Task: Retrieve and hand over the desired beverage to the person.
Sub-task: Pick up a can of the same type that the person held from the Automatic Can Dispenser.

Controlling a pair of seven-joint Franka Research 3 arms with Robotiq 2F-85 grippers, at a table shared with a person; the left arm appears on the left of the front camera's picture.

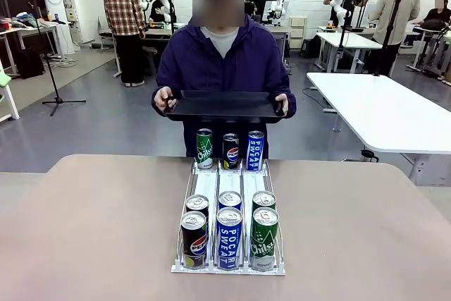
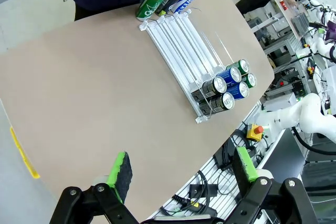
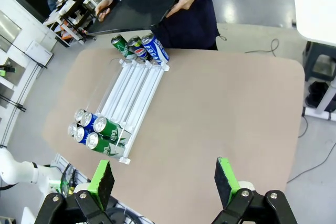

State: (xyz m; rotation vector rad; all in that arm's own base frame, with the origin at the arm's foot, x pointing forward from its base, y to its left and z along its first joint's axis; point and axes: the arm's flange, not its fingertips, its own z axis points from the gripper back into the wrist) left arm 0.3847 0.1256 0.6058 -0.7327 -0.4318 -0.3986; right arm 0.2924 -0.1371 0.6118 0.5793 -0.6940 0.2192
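Green pads mark both grippers, which are seen from the wrist cameras high over the tan table (image 1: 84, 223). The left gripper (image 2: 182, 169) is spread wide with nothing between its fingers. The right gripper (image 3: 164, 181) is likewise spread wide and empty. Both are held well apart from the rack (image 1: 211, 187).

This white wire rack is set on the middle of the table, with its three lanes running from the robot's side towards the person's side. At the rack's near end, six cans are stood upright in two rows. In the front row, a black can (image 1: 194, 239) is placed in the left lane, a blue can (image 1: 229, 237) in the middle lane and a green can (image 1: 264, 237) in the right lane. A second row (image 1: 230, 199) is packed just behind them, and mostly its lids are seen.

At the rack's far end three more cans are stood side by side — a far green can (image 1: 204, 148) on the left, a far black can (image 1: 230, 151) in the middle and a far blue can (image 1: 255, 150) on the right.

Beyond the rack's far end, a black tray (image 1: 222, 106) is held level above those cans by the person (image 1: 225, 54) — one hand is seen at each short side.
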